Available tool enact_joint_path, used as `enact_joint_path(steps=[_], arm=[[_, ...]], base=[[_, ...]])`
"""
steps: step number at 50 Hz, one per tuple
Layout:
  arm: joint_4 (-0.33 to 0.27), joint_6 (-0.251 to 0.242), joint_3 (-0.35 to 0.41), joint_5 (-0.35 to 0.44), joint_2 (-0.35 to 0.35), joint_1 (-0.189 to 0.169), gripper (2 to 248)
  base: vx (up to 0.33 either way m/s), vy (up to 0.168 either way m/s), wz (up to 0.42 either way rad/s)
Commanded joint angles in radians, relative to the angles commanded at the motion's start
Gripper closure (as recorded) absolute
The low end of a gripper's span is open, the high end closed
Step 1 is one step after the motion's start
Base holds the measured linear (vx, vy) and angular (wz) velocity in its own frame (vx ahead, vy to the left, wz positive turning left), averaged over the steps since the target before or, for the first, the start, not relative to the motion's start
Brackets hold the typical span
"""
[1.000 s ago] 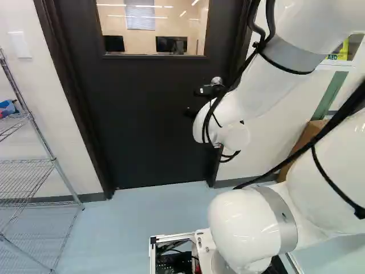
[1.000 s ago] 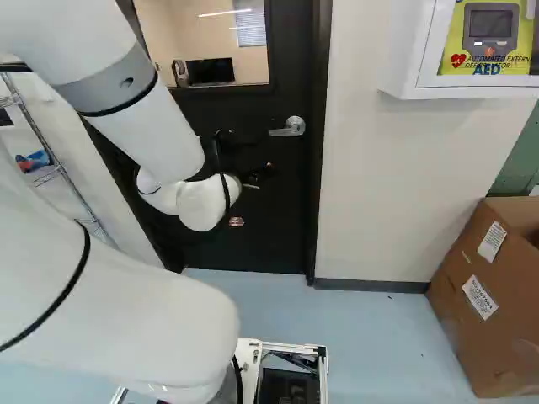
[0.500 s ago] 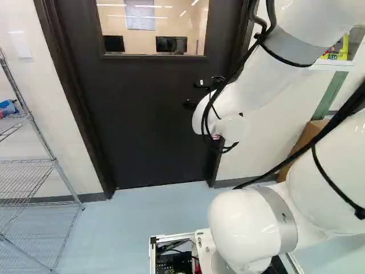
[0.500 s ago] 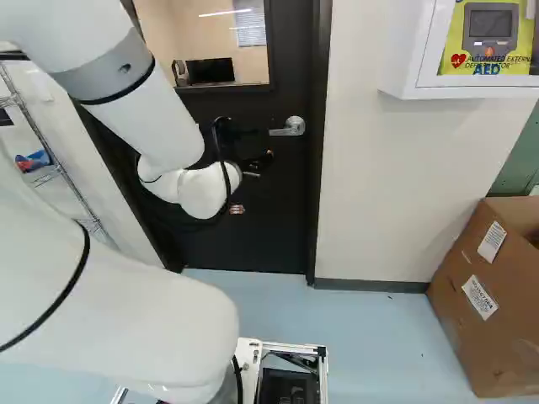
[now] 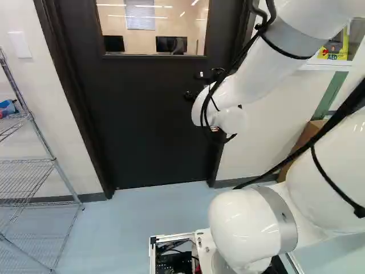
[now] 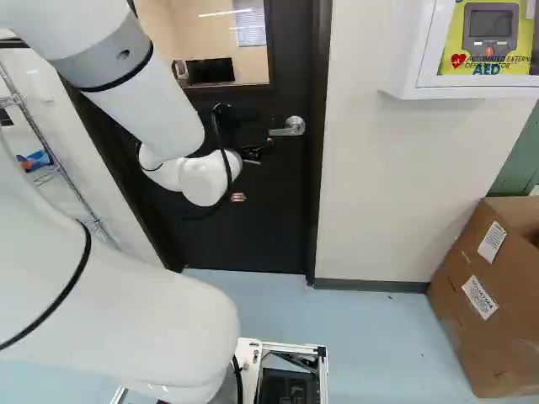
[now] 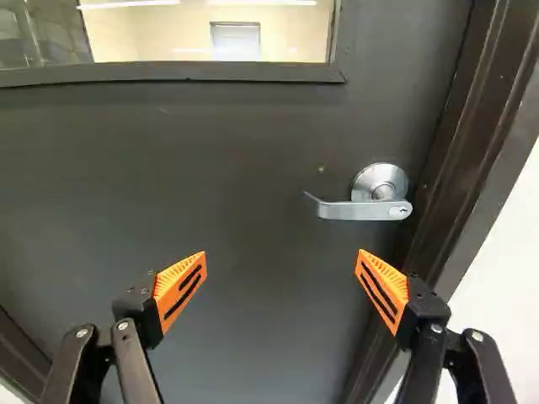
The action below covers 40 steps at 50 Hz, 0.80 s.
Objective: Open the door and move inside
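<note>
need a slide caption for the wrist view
Open hand, orange pads spread apart, before a closed dark door with a silver lever.

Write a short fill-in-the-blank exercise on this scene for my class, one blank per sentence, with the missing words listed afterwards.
1. Of open or closed, the door is ____.
2. The window in the door is higher up than the metal lever ____.
3. The end effector is not shut but ____.
4. Its pads are coloured ____.

Missing words: closed; handle; open; orange.
</note>
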Motion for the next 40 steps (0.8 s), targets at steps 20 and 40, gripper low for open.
enact_joint_path(steps=[20, 40], arm=[[0.0, 0.0, -0.066, 0.0, -0.023, -0.003, 3], [0.0, 0.0, -0.175, -0.024, -0.095, -0.017, 3]], base=[[0.0, 0.0, 0.0], [0.0, 0.0, 0.0]])
